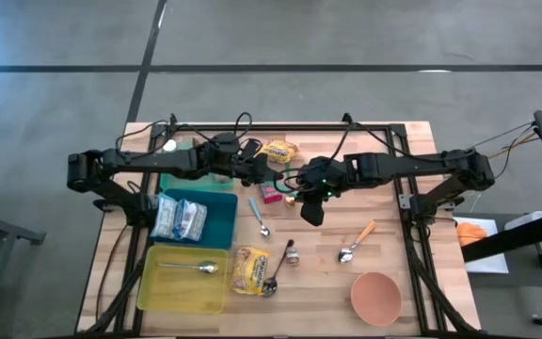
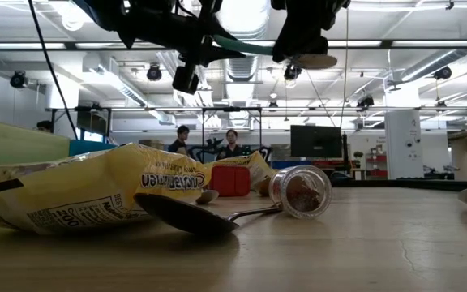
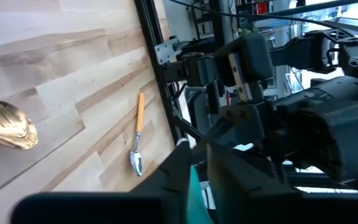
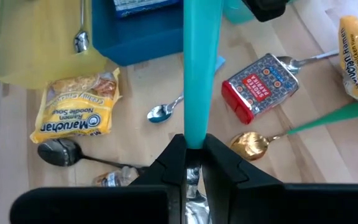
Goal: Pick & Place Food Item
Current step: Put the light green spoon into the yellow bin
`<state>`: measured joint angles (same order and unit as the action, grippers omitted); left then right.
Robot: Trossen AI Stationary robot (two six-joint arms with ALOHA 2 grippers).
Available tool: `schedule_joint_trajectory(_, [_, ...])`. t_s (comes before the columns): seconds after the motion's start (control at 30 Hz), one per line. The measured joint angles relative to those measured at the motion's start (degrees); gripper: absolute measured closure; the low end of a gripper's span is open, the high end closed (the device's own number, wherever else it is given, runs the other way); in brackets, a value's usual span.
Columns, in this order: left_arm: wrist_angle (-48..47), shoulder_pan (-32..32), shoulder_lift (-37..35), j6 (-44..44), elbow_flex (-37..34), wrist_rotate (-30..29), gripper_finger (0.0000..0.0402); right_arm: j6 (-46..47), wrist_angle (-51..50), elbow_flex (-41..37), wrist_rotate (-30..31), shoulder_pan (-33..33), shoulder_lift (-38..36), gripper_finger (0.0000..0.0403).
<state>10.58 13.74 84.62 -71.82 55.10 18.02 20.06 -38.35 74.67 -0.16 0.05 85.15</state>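
A long, narrow teal item (image 4: 201,74) hangs in the air over the middle of the table, held between both arms; in the low view the teal item (image 2: 246,46) shows high above the table. My right gripper (image 4: 193,146) is shut on one end of it. My left gripper (image 3: 194,168) is closing on the other end. In the high view the left gripper (image 1: 267,173) and the right gripper (image 1: 296,185) meet nose to nose. Two yellow ramen packets (image 1: 249,268) (image 1: 278,149) lie flat on the table. My left gripper has the teal item's far end (image 3: 196,190) between its two fingers, coming nearly level from the table's left. The item is clear of the table. My right gripper pinches the item's near end (image 4: 194,132) between its two fingers, slanting down from the table's right. The item runs straight out ahead of the fingers, lifted clear; crinkled silver (image 4: 191,202) shows behind the fingertips.
A blue tray (image 1: 222,215) holding a blue-and-white packet and a yellow tray (image 1: 158,287) holding a spoon stand at the near left. A red box (image 1: 271,193), several spoons, a small jar (image 1: 292,254) and a pink bowl (image 1: 376,297) lie around the middle and near right.
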Motion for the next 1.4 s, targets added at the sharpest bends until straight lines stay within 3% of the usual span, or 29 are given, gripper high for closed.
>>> schedule_joint_trajectory(0.1, [-0.6,0.1,0.0,0.0,-0.1,0.6,0.0374,0.3,0.0,0.0,0.0,0.0,-0.2,0.0381])
schedule_joint_trajectory(0.2, [-0.2,0.1,0.0,-0.6,0.0,1.0,0.0367,1.4,0.1,0.1,0.0,0.0,-0.2,0.0382])
schedule_joint_trajectory(0.53, [0.6,0.0,-0.1,-3.4,0.1,2.6,0.0212,2.9,0.2,0.1,0.3,0.0,-0.2,0.0382])
schedule_joint_trajectory(0.77, [0.1,0.0,-0.1,-3.4,0.1,3.2,0.0163,4.0,0.2,0.0,0.3,0.0,-0.4,0.0383])
schedule_joint_trajectory(0.93, [0.0,-0.2,-0.1,-3.2,0.1,3.2,0.0189,5.1,0.0,0.3,0.3,0.0,-0.4,0.0383])
schedule_joint_trajectory(1.33, [0.6,-0.4,-0.1,-1.9,0.1,2.7,0.0347,5.3,-0.7,3.0,2.0,0.6,-0.2,0.0383])
schedule_joint_trajectory(1.4, [0.7,-0.5,-0.1,-1.1,0.2,2.8,0.0355,5.5,-0.6,2.8,2.1,1.1,0.0,0.0383])
